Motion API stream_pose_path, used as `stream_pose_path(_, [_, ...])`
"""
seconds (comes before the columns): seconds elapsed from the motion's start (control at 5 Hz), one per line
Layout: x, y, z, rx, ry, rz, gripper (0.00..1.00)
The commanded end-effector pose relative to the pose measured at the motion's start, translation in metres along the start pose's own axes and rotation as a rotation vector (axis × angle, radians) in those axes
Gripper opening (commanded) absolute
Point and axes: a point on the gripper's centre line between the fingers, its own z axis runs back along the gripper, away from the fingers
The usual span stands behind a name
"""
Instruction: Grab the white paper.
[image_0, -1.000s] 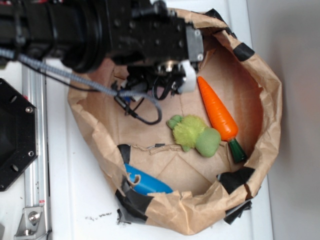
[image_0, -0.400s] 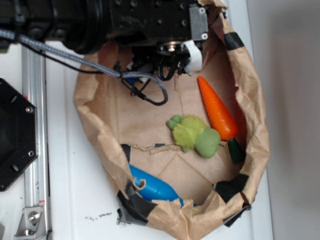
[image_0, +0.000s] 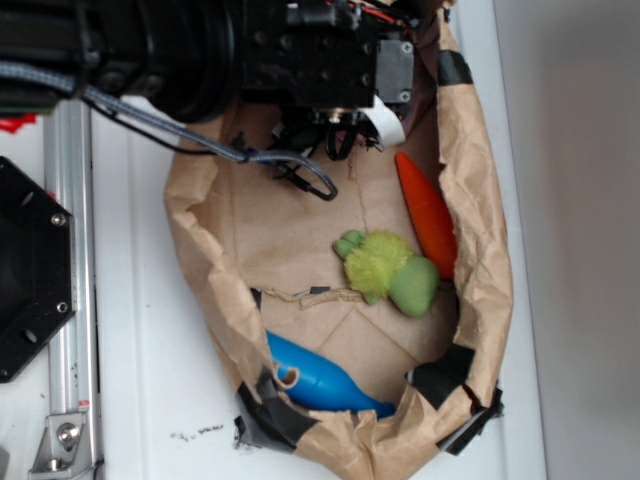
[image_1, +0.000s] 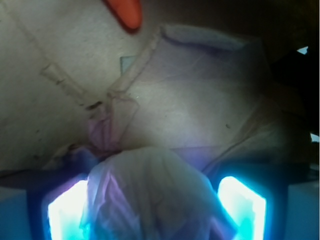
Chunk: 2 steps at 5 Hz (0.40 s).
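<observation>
The white paper (image_1: 150, 192) is a wrinkly off-white wad that fills the gap between my two fingers in the wrist view. My gripper (image_1: 152, 212) is shut on it, with both glowing fingertips (image_1: 65, 212) pressed against its sides, low over the brown bag floor. In the exterior view my gripper (image_0: 352, 122) sits at the far end of the brown paper bag (image_0: 470, 210), its white-banded tip beside the orange carrot (image_0: 425, 215). The wad is hidden under the gripper there. The carrot's tip (image_1: 125, 12) shows at the top of the wrist view.
Inside the bag lie a green plush toy (image_0: 385, 270) and a blue object (image_0: 325, 380) at the near end. Black tape patches (image_0: 440, 380) hold the bag rim. A black plate (image_0: 30, 270) and a metal rail (image_0: 65, 300) stand at the left. Cables (image_0: 300, 175) hang from the arm.
The gripper has moved toward the bag's far end. The bag has been squeezed narrower, and its right wall now covers part of the carrot.
</observation>
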Motion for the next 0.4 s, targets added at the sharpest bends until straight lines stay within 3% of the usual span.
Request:
stream_pose_path(0.0, [0.001, 0.0057, 0.0053, 0.041, -0.02, 0.076, 0.0])
stream_pose_path(0.2, [-0.0012, 0.0061, 0.0081, 0.017, -0.011, 0.073, 0.0])
